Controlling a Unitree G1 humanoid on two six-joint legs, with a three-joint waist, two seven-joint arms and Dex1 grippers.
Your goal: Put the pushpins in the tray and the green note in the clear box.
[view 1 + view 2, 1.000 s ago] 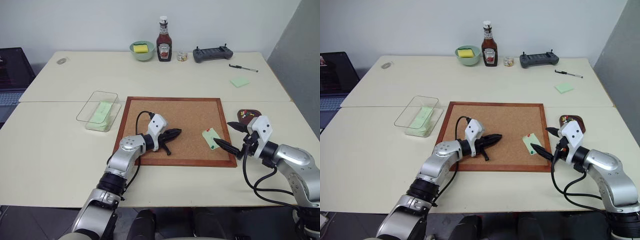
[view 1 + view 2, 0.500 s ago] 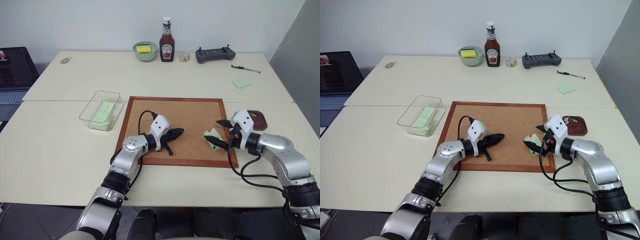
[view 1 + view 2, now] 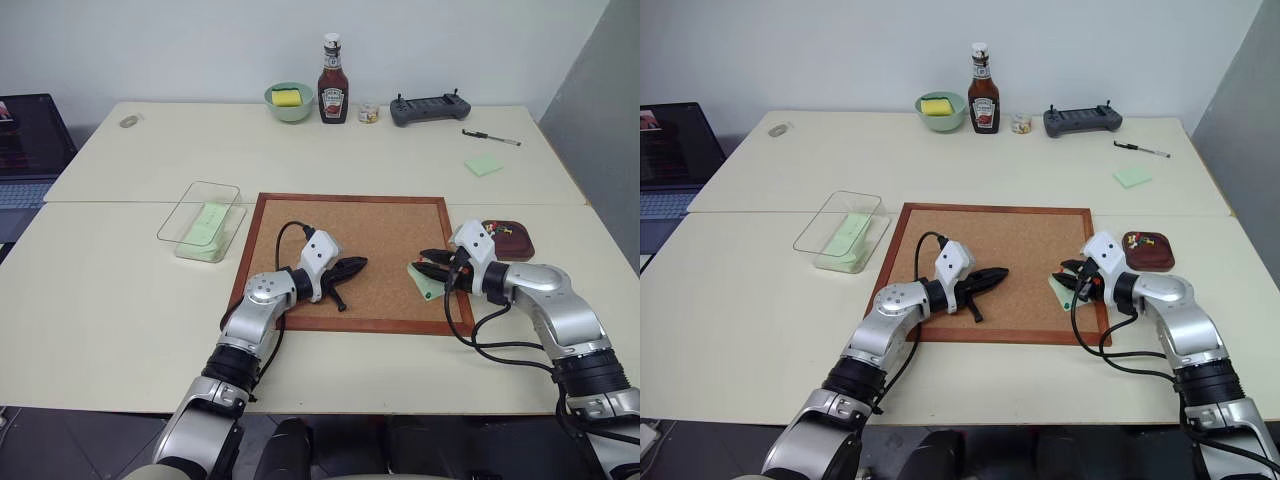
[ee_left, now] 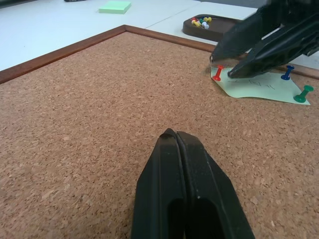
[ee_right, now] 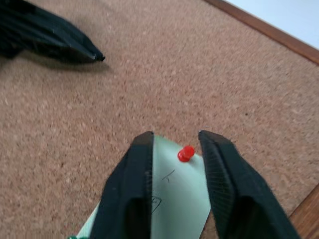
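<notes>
The cork board (image 3: 350,255) is occupied by both grippers. The clear box (image 3: 200,220) lies beside its left edge, the tray (image 3: 515,243) beside its right. The green note (image 4: 259,87) is pinned near the right frame. The right gripper (image 5: 177,142) is held narrowly apart around a red pushpin (image 5: 186,153), untouched. The left gripper (image 4: 174,137) is closed, empty.

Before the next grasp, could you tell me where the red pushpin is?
The red pushpin stands in a corner of the green note on the corkboard's right side, between the right gripper's fingertips.
</notes>
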